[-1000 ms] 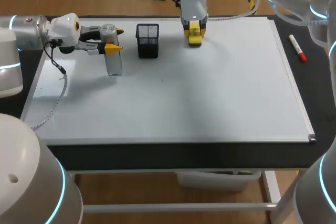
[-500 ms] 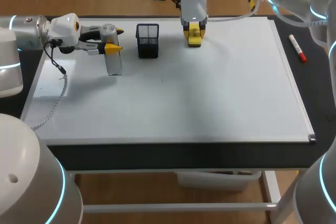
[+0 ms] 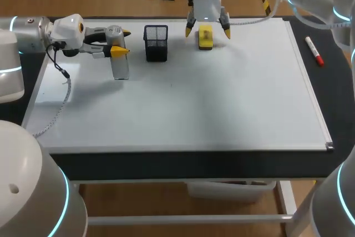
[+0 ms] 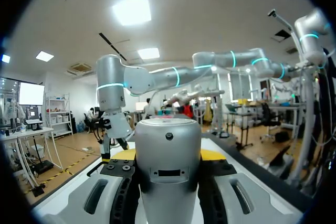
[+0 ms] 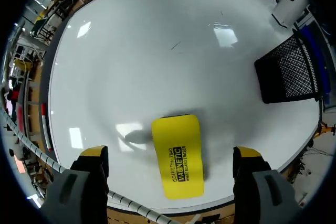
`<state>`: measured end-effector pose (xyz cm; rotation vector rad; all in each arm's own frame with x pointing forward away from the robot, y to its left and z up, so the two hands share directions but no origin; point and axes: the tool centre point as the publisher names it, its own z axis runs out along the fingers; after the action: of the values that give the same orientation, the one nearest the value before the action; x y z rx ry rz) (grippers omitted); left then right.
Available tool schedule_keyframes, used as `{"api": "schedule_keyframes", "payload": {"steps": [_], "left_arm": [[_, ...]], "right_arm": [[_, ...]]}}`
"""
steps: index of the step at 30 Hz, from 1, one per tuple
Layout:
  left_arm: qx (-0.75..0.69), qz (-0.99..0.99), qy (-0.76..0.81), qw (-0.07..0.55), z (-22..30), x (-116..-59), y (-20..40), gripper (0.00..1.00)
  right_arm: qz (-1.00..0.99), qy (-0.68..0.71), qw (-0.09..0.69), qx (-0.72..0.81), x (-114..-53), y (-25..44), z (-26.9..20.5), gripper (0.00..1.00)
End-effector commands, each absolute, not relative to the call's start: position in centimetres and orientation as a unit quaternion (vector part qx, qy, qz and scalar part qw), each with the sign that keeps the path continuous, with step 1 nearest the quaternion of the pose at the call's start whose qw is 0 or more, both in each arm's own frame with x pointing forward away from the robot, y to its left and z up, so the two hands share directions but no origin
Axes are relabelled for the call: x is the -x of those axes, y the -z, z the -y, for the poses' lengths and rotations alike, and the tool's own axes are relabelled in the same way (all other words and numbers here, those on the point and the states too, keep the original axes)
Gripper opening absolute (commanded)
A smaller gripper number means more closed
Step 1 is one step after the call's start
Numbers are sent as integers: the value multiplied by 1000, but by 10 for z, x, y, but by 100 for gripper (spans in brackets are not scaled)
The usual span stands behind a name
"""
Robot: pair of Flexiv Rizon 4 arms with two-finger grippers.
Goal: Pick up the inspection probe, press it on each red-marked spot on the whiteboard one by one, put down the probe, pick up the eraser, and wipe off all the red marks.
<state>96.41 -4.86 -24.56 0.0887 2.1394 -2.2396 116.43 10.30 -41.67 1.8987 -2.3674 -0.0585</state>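
our r claw (image 5: 170,153) gapes wide just over the yellow eraser (image 5: 178,156), which lies flat on the whiteboard (image 3: 222,104) near its far edge. our l claw (image 3: 122,43) grips the silver probe (image 4: 168,156) above the board's l side. black mesh cup (image 3: 156,43) sits btwn them. red marker (image 3: 314,51) lies on the tabletop (image 3: 335,115), r of the board.
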Motion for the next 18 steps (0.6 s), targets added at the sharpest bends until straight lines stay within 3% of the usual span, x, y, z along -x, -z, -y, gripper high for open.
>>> {"api": "schedule_keyframes", "payload": {"steps": [1,18], "left_arm": [[-29,-691,722,22,48,-963,244,0],[-29,-691,722,22,48,-963,244,0]], "right_arm": [[798,29,18,-602,-1145,394,-83,100],[881,133,-59,-449,-1130,357,-52,100]]}}
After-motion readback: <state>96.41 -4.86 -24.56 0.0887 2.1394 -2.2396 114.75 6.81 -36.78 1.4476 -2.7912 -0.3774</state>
